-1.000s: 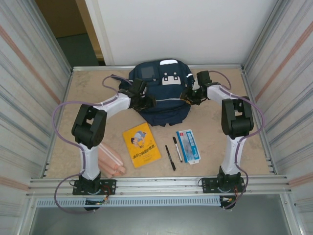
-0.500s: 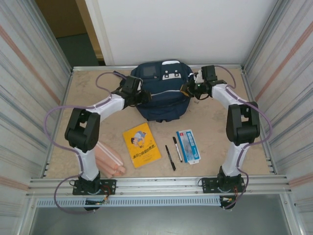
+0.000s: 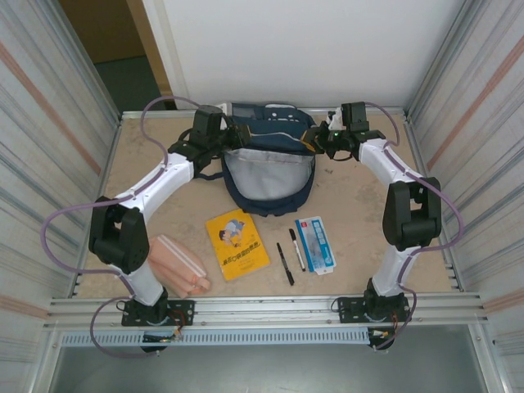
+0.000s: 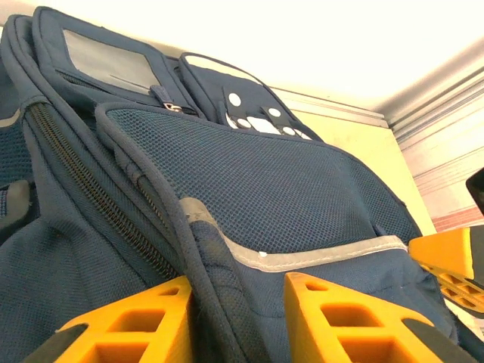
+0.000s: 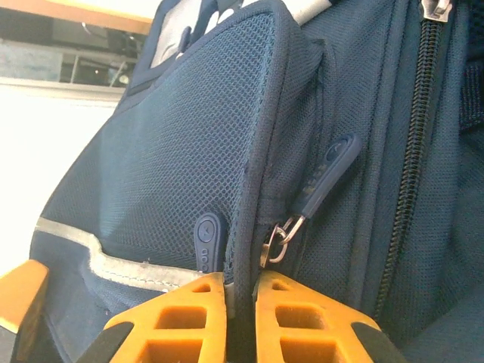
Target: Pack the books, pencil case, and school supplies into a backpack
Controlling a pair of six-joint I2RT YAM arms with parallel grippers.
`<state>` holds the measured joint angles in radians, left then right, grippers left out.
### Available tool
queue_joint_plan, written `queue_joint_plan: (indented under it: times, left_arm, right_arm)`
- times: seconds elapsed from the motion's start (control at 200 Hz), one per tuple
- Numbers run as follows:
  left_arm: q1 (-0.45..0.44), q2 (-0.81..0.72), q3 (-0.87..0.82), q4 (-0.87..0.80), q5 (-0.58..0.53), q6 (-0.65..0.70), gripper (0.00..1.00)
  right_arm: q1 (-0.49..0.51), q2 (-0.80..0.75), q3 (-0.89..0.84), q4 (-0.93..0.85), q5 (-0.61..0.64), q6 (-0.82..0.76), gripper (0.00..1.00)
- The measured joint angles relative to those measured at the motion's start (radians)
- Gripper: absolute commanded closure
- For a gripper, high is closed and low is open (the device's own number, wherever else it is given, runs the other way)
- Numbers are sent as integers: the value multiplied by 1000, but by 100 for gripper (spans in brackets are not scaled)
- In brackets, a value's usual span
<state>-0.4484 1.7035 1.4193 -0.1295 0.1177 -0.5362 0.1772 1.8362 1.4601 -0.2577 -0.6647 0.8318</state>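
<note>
Backpack (image 3: 270, 168) now pulled open at tabletop's far edge; left gripper (image 4: 236, 286) and right gripper (image 5: 240, 280) clamped on its rim. Looks ready to load.

The left arm (image 3: 131, 250) partly covers the pencil case (image 3: 182, 266)

Left end effector (image 3: 223, 146) and right end effector (image 3: 319, 145) hold the backpack (image 3: 270, 196) open.

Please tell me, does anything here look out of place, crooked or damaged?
Nothing stands out. The backpack lies unzipped at the far edge, its grey lining showing, because the left pincer and right pincer each pinch its rim. The book lies slightly rotated but flat.
</note>
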Motion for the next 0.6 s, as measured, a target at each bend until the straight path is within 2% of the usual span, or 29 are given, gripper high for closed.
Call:
queue_joint_plan:
  times: [0.326,0.526,0.596]
  left_arm:
    - [0,6,23,5,-29,30,70]
    - [0,58,26,26,-35,49,70]
    - [0,93,26,26,-42,63,66]
  right_arm:
    - [1,-5,-5,35,-10,42,100]
    - [13,-6,-2,-15,66,-59,100]
    - [18,-6,-2,-37,98,-102,98]
